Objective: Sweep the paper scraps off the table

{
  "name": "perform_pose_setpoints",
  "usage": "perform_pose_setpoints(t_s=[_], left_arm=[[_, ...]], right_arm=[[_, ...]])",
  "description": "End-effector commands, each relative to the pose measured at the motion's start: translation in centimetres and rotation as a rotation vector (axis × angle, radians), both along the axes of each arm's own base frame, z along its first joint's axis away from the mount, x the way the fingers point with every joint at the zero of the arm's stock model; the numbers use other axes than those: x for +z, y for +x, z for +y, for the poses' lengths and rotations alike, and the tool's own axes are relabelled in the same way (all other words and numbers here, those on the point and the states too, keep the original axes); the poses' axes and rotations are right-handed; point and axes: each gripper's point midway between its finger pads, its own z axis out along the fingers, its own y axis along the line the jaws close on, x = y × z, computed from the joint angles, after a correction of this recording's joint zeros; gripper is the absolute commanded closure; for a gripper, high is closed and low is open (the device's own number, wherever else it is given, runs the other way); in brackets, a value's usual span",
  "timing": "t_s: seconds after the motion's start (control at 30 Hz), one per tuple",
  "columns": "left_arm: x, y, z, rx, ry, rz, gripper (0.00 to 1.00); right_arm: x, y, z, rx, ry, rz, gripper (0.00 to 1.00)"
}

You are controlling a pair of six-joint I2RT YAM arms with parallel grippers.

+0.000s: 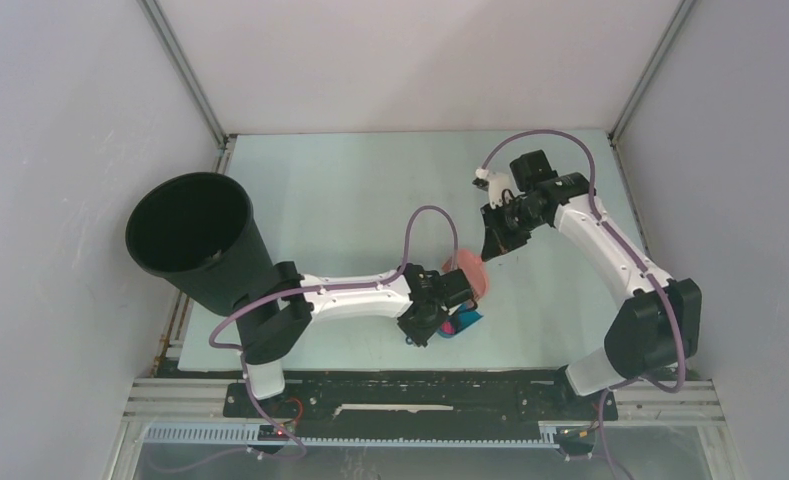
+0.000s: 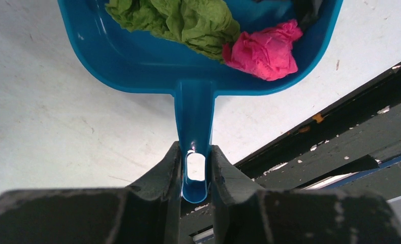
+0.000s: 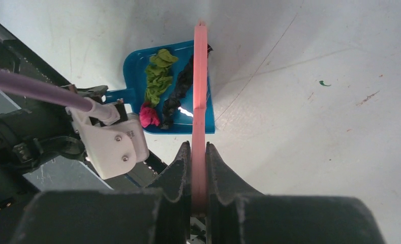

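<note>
My left gripper (image 2: 195,165) is shut on the handle of the blue dustpan (image 2: 137,61), which rests on the pale table (image 2: 45,117) near its front edge. In the pan lie paper scraps: a green one (image 2: 188,20), a magenta one (image 2: 267,51) and dark ones (image 3: 180,89). My right gripper (image 3: 198,152) is shut on the pink brush (image 3: 200,76), held over the pan's open side. In the top view the brush (image 1: 467,268) sits just above the dustpan (image 1: 465,322). A tiny green bit (image 3: 324,83) lies on the table to the right.
A tall black bin (image 1: 202,245) stands at the table's left edge. The black rail (image 1: 420,385) runs along the near edge, close beside the dustpan. Grey walls (image 1: 60,150) close in the left, right and back sides.
</note>
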Motion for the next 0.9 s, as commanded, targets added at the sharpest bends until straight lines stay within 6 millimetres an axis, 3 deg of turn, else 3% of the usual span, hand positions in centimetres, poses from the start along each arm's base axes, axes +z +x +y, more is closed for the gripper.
perform_pose_setpoints(t_s=[0.0, 0.2, 0.5, 0.67, 0.87], left_arm=[[1.2, 1.1, -1.5, -0.019, -0.088, -0.077, 1.00], [0.8, 1.6, -2.9, -0.006, -0.225, -0.131, 1.00], [0.8, 2.9, -4.5, 0.011, -0.298, -0.229, 1.00], [1.0, 3.5, -4.9, 0.013, -0.349, -0.293, 1.00], [1.3, 4.3, -4.4, 0.056, -0.378, -0.351, 1.00]], right_arm=[[1.9, -0.6, -0.1, -0.004, 0.045, -0.045, 1.00], [2.6, -1.3, -0.7, -0.016, 0.069, -0.062, 1.00], [3.7, -2.4, -2.2, -0.044, 0.073, -0.065, 1.00], [3.7, -3.0, -2.7, -0.063, 0.121, -0.001, 1.00], [4.6, -3.4, -3.7, -0.080, 0.084, -0.041, 1.00]])
